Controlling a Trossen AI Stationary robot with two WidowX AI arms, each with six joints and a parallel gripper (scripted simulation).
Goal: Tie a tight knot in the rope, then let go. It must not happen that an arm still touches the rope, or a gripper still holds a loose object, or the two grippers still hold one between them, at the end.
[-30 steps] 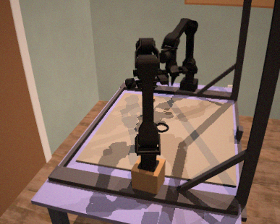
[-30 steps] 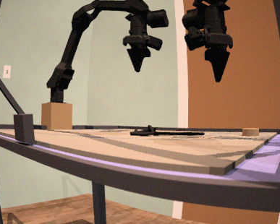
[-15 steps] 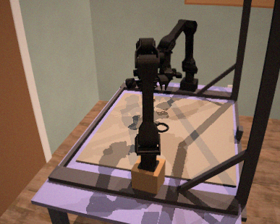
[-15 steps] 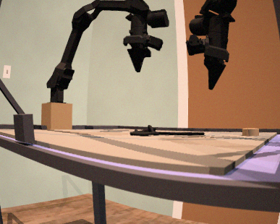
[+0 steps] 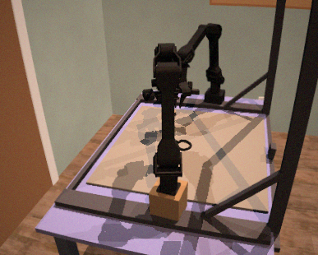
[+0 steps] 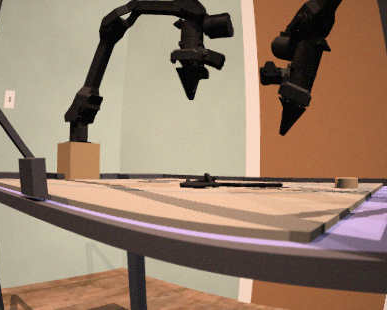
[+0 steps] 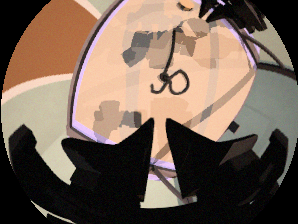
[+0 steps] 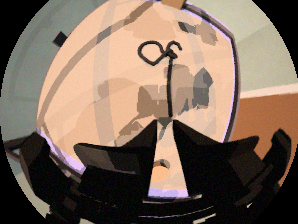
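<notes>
A black rope (image 5: pixel 191 145) (image 6: pixel 252 185) (image 7: pixel 172 50) (image 8: pixel 170 85) lies on the tan mat (image 5: pixel 244 177) (image 6: pixel 112 200). It has a round loop, a small bunched crossing, a short curled end and a long straight tail. Whether the crossing is drawn tight cannot be told. My left gripper (image 6: pixel 190 97) (image 7: pixel 159 121) is open by a narrow gap and empty, high above the mat. My right gripper (image 6: pixel 283 134) (image 8: pixel 164 123) is also narrowly open and empty, tilted, above the table. Its tips overlap the tail's end in the right wrist view, but the exterior view shows them well above it.
A small round tan disc (image 6: pixel 346 183) (image 7: pixel 185 6) (image 8: pixel 160 172) sits beyond the tail's end. The left arm stands on an orange-tan block (image 5: pixel 168 206) (image 6: pixel 78 160). Dark frame rails edge the table, with uprights and braces. A small dark post (image 6: pixel 33 177) stands at the edge.
</notes>
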